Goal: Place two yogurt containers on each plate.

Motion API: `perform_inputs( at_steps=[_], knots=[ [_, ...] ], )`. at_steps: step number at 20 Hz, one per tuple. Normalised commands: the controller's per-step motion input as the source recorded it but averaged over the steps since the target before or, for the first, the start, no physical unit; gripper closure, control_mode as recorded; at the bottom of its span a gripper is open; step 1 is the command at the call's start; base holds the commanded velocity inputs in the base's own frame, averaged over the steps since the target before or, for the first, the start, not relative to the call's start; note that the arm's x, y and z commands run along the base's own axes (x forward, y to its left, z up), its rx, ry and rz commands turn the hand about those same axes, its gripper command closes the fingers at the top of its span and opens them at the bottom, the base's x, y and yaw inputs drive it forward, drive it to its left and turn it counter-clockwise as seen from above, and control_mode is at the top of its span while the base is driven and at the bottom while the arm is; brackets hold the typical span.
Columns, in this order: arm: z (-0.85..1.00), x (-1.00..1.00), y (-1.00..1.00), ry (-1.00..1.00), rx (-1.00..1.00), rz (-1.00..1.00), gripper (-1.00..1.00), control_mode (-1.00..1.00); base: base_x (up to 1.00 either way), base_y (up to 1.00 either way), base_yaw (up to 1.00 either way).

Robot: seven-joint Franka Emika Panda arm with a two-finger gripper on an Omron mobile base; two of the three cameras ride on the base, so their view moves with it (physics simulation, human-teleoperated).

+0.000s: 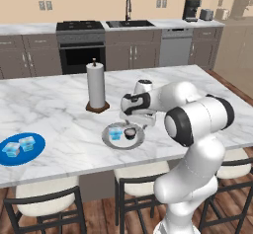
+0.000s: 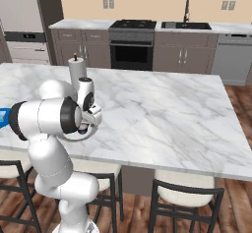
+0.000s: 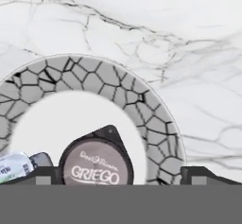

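Dark cup: brown-black yogurt cup (image 1: pixel 130 133) sits on the grey plate (image 1: pixel 111 140), right half of it, just beside a pale blue cup (image 1: pixel 115 134) on the left half.
Lid writing: in the hand view the dark cup's lid (image 3: pixel 97 166) reads "GRIEGO" in white, with a smaller script line above that is too blurred to read.
Neighbour cup: its pale side (image 3: pixel 14 168) shows at the lower left of the hand view, small print on it unreadable.
Grey plate: white centre, rim (image 3: pixel 142 109) patterned with dark cracked lines; it lies on the marble counter (image 1: pixel 59 109), near the front edge above the stools.
Blue plate: bright blue (image 1: pixel 34 151), far left near the front edge of the counter, well apart from the grey plate, carrying two pale blue cups (image 1: pixel 11 150) and (image 1: pixel 27 143) side by side.
Gripper: hangs (image 1: pixel 132 125) just above the dark cup, jaws spread wide, one tip (image 3: pixel 43 173) left of the lid and one (image 3: pixel 198 175) well to its right, gripping nothing.
Open room: bare marble spreads behind and to the right of the grey plate; the right half of the counter (image 2: pixel 167 114) is free.
Towel roll: tall white paper towel roll (image 1: pixel 96 86) on a dark base stands behind the grey plate, slightly left, near but apart.
Stools: dark-framed seats (image 1: pixel 141 174) sit under the front edge.
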Motion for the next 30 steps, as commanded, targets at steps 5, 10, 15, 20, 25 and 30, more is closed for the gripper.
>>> perform_inputs(
  at_steps=[5,10,15,20,25,30],
  knots=[
    [0.27,-0.23,-0.04,0.00,0.00,0.00,-1.00,-1.00,0.00,0.00,0.00],
    [0.20,-0.74,-0.17,-0.06,0.00,0.01,-1.00,-1.00,0.00,0.00,0.00],
    [0.19,-0.89,-0.29,-0.21,-0.01,0.13,-1.00,-1.00,0.00,0.00,0.00],
    [0.27,-0.84,-0.29,-0.10,-0.04,0.13,-1.00,-1.00,0.00,0.00,0.00],
    [0.30,-0.83,-0.22,-0.12,-0.06,0.16,-1.00,-1.00,0.00,0.00,0.00],
    [0.38,-0.65,-0.23,-0.15,-0.07,0.18,-1.00,-1.00,0.00,0.00,0.00]
  ],
)
